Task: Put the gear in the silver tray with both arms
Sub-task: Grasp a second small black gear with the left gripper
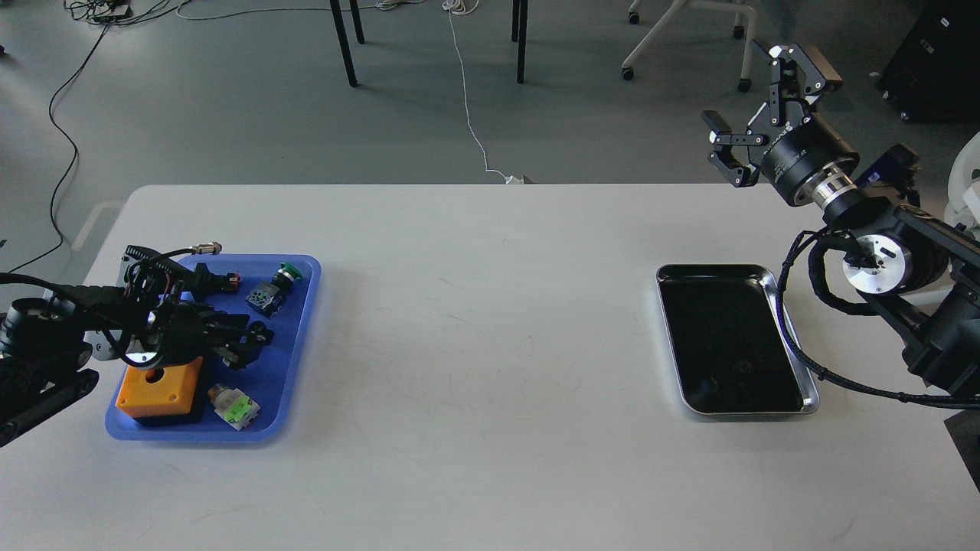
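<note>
We judge the parts in the blue tray small, rigid, light; grip across bodies. Our left gripper sits over that tray, jaws unclear; our right gripper gapes wide, beyond the silver tray

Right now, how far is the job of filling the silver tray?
Nothing looks done: the silver tray holds no parts. The left gripper is down in the blue tray among the parts; whether it grips one is unclear. The right gripper is raised, jaws open, holding nothing. All placing remains.
</note>
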